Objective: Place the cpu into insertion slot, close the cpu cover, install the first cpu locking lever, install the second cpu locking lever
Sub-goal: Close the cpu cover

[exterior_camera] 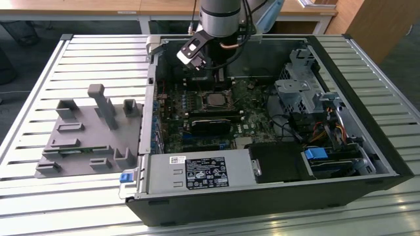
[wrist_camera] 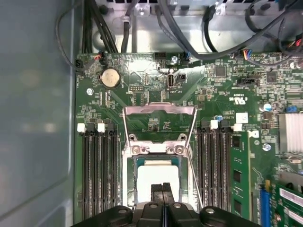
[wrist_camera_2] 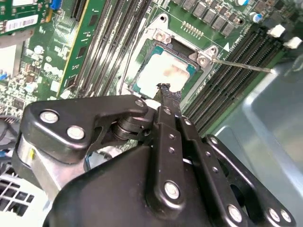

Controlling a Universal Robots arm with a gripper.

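The cpu lies flat in the insertion slot, its pale metal top up; the second wrist view shows the cpu too. My gripper hangs just above the chip's near edge, fingers shut together with nothing between them; in the second wrist view the gripper tips hover over the chip. The cpu cover is swung open, away from the socket. A thin locking lever stands free beside the socket, also seen as a lever. In the exterior view my gripper reaches into the case above the slot.
Memory slots flank the socket on both sides. Cables run along the board's far edge, and the case wall is close. The grey power supply, a drive cage and a grey fixture plate show outside.
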